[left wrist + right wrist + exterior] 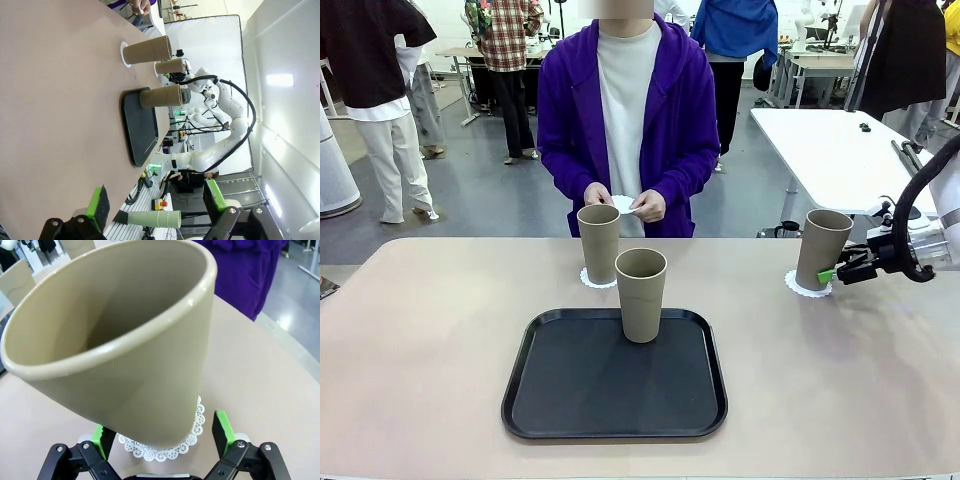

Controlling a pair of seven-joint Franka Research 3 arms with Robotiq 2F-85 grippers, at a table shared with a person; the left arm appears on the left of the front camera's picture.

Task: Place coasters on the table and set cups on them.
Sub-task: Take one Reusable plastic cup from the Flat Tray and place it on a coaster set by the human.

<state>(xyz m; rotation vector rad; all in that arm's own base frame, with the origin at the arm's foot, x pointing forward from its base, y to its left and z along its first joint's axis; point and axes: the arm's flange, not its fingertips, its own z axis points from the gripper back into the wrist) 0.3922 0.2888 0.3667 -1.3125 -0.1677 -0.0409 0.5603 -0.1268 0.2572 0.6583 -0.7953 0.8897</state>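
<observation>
Three tan cups stand upright. One cup (598,243) sits on a lacy white coaster (597,279) in front of the person. A second cup (641,294) stands on the black tray (614,395). The third cup (822,248) rests on a coaster (804,286) at the right of the table (420,340). My right gripper (830,273) is open at that cup's base; in the right wrist view its green pads (223,430) flank the cup (130,340) and its coaster (192,432), with a gap on one side. The person's hands hold another coaster (623,204). My left gripper (157,205) is open over the table's edge.
The tray (140,127) lies at the table's middle front. A white table (840,150) stands behind at the right. People stand farther back. In the left wrist view a stack of cups (150,218) lies beyond the table's edge.
</observation>
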